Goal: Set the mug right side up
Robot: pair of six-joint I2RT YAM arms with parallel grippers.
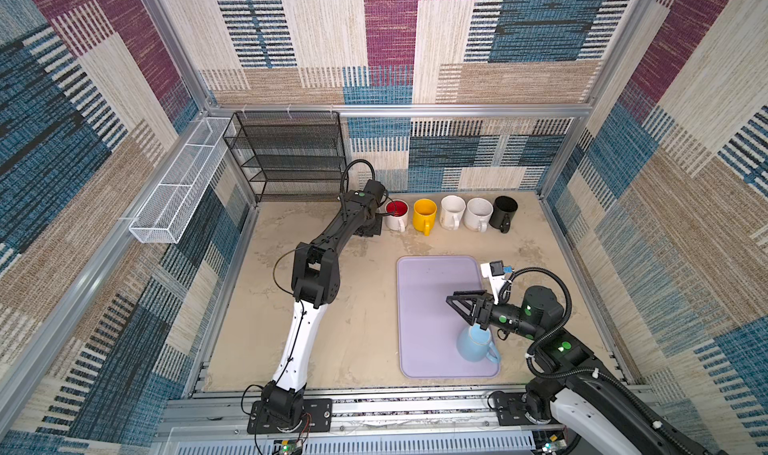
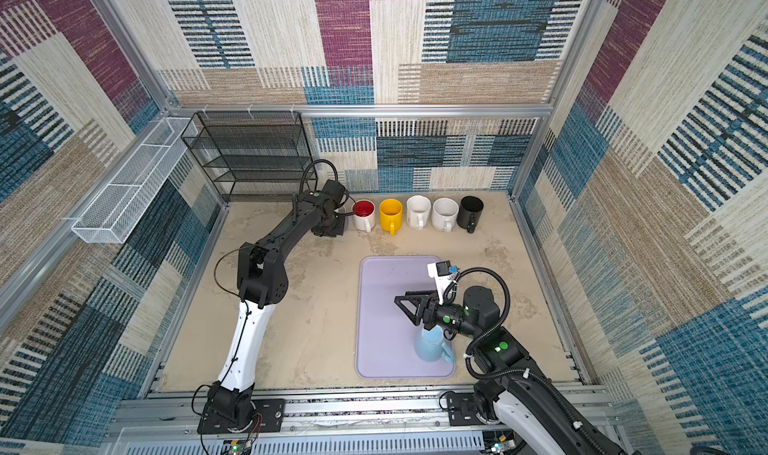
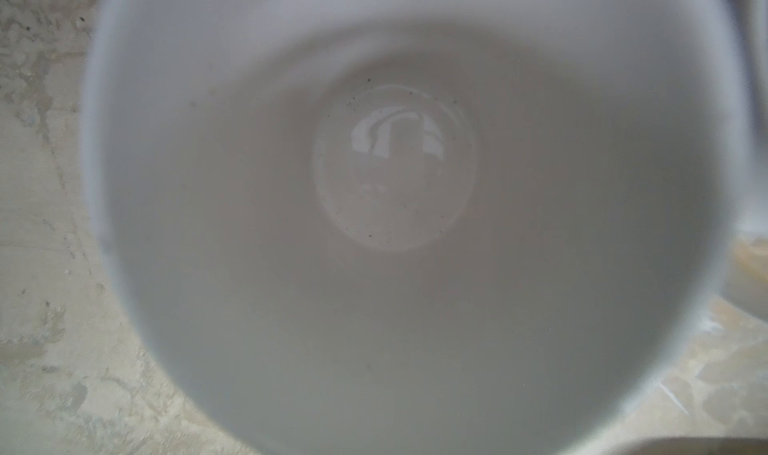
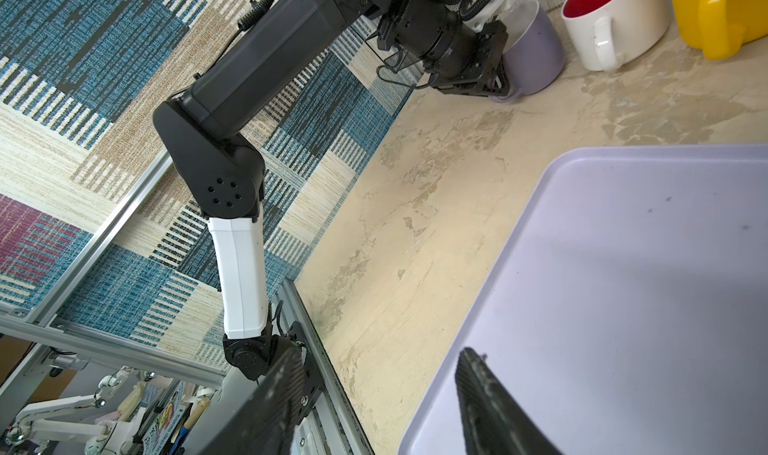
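A light blue mug (image 1: 473, 347) (image 2: 430, 347) stands upside down, base up, near the front right corner of the lavender tray (image 1: 424, 282) (image 2: 386, 282) (image 4: 623, 266). My right gripper (image 1: 455, 303) (image 2: 401, 303) (image 4: 378, 353) hovers just above and beyond it, open and empty, pointing left over the tray. At the back, my left gripper (image 4: 496, 89) (image 1: 371, 227) is shut on the handle of an upright lavender mug (image 4: 536, 50). That mug's white inside (image 3: 395, 224) fills the left wrist view, and the arm hides most of it in both top views.
A row of upright mugs lines the back wall: white with a red inside (image 1: 395, 215), yellow (image 1: 424, 215), two white (image 1: 452, 212) (image 1: 478, 214) and black (image 1: 503, 212). A black mesh rack (image 1: 286, 158) and a white wire basket (image 1: 178, 183) stand at the back left.
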